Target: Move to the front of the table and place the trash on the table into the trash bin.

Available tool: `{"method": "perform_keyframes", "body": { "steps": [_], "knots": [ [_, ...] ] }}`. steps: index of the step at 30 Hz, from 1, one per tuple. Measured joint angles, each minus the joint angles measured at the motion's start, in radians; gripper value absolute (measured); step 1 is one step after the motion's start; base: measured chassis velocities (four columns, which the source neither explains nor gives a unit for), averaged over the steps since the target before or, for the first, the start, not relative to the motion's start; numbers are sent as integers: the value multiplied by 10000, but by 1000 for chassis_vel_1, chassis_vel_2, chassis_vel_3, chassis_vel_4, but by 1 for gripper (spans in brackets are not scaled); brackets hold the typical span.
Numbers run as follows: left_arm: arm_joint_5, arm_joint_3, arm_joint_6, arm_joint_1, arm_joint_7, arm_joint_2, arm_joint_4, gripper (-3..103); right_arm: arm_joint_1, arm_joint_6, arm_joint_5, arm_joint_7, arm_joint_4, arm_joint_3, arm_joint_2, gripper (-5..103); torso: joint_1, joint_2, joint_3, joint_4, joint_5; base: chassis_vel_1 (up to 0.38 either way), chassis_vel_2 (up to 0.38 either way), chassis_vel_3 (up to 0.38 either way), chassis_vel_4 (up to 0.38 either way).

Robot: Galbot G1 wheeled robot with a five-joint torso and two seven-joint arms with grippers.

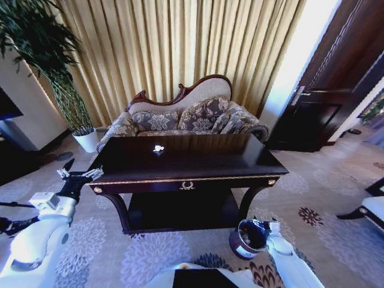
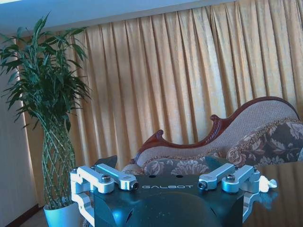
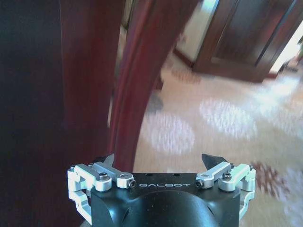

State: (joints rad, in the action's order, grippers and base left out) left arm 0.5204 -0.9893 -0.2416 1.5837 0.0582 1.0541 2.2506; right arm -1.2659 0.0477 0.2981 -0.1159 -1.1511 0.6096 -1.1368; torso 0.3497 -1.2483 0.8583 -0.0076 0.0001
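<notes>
Centrally, one crumpled paper wad (image 1: 158, 148) lies on the worktop (image 1: 210, 162), ahead and right of the left end effector (image 1: 77, 174), the nearer one, fingers spread wide. Right end effector (image 1: 267, 226), likewise wide, hangs beside the trash bin (image 1: 247, 239).

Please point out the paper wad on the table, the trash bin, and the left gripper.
paper wad (image 1: 158, 148), head view, its middle.
trash bin (image 1: 242, 248), head view, its outer wall.
left gripper (image 1: 78, 174), head view, between fingertips.
</notes>
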Motion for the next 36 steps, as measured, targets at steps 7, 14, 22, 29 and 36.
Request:
{"method": "perform_keyframes", "body": {
  "steps": [7, 14, 22, 29, 36],
  "knots": [
    [8, -16, 4, 147, -2, 185, 195, 100, -1101, 411, 522, -226, -3138, 1021, 288, 100, 0, 0, 0, 3, -3, 0, 0, 0, 0],
    [50, -108, 5, 166, -2, 160, 228, 100, -3349, 1326, 1254, 421, -6923, 2284, 442, 100, -1, -1, -1, -7, -2, 0, 0, 0, 0],
    [66, -83, -15, 161, -3, 156, 264, 100, -3828, 2557, 2823, 253, -11182, 2548, 354, 100, -2, -1, -1, 0, -1, 0, 0, 0, 0],
    [158, -87, -61, 172, 9, 262, 409, 100, -2843, 3148, 3218, -133, -12291, 1710, 698, 100, -2, -1, 0, 4, -5, 0, 0, 0, 0],
    [420, 152, -314, 97, 157, 499, 652, 100, -1884, 2845, 2726, 51, -11147, 1074, 867, 100, -2, 0, 1, 1, 0, 0, 0, 0, 0]
  ]
}}
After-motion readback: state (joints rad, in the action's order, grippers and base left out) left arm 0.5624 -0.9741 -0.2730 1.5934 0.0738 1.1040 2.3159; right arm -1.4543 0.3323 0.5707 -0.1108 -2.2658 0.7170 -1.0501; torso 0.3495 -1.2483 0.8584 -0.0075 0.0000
